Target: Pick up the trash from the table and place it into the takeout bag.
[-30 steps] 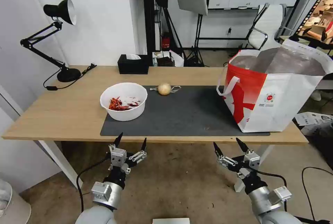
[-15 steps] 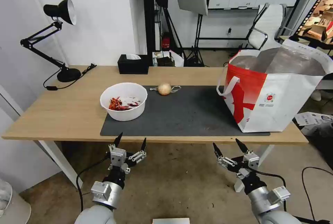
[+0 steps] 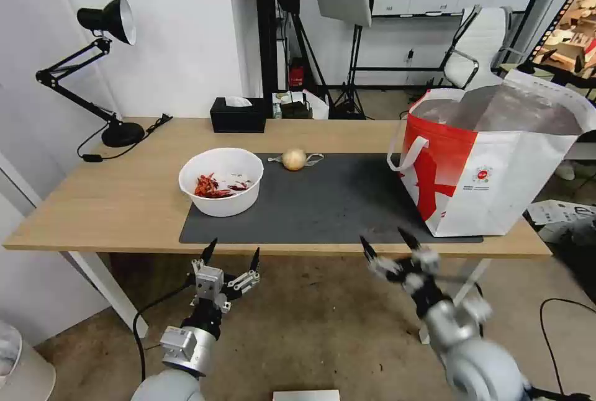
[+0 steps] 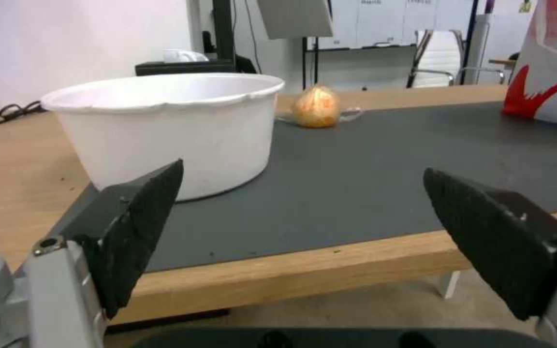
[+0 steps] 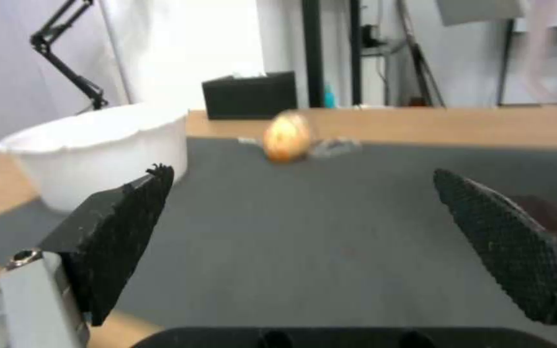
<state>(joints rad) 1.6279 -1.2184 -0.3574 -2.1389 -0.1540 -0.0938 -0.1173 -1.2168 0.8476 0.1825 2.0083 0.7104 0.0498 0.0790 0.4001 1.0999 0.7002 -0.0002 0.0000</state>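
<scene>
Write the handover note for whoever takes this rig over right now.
Left tool: open, empty, below the front edge of the long light-wood table, near the white round bowl of red chili scraps.
Right tool: open, empty, at the front edge, over the dark grey mat.
Small beige ball: on the mat's far edge, beside the bowl.
White and red takeout bag: upright at the table's right end, mouth open.
Done: nothing held.
Left: bowl and ball into the bag.
</scene>
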